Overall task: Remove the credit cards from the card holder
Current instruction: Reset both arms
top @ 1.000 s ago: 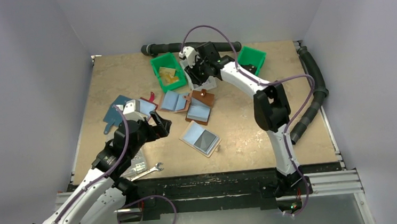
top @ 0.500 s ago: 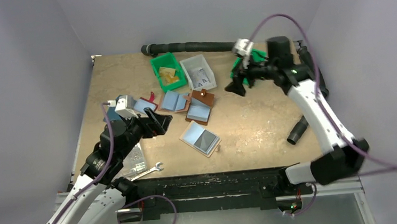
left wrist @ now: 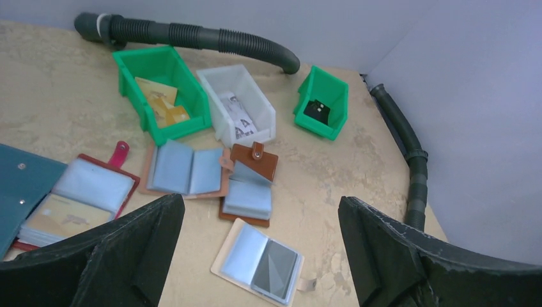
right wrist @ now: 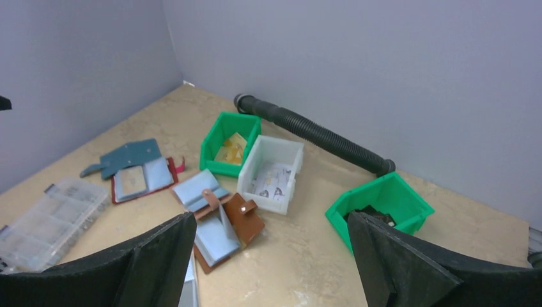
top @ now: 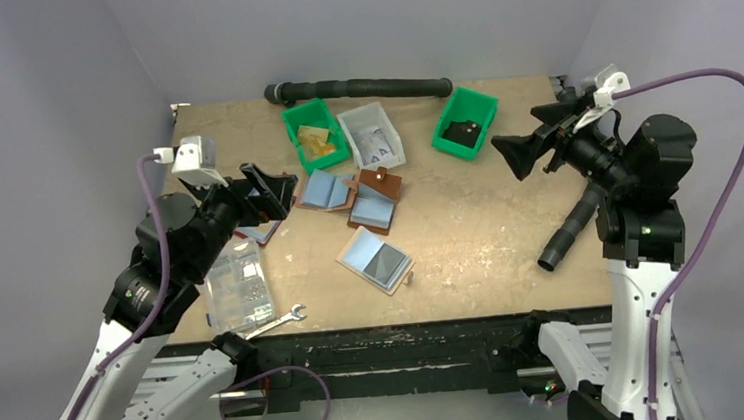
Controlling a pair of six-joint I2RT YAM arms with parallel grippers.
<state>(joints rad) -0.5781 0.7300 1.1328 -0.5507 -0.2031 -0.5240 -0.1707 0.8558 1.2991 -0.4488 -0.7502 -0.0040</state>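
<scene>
Since my right arm has swung away from the white bin (top: 370, 135) and my left has drawn back and upward, both hands hang clear of everything, so the task is no further on. From the top, the card holder (top: 375, 260) lies flat on the mottled beige surface (top: 469, 222), nearer the front edge and to the right of my left hand (top: 271, 190) and well apart from my right hand (top: 533, 135). The light blue card (top: 361, 253) and dark grey card (top: 388, 264) sit side by side inside it, exactly as a second ago.

At my left wrist, the hand (left wrist: 260, 204) is spread wide and empty. The holder (left wrist: 259, 261) sits below and between its fingers, nearer than the brown wallet (left wrist: 254, 163): a thin rectangle with a whitish translucent rim, its cards smooth and flat.

At my right wrist, the hand (right wrist: 271, 220) is equally wide and empty. The holder is mostly hidden by one finger. Ahead lie leather wallets, plastic bins and a ribbed black hose (right wrist: 307, 128).
</scene>
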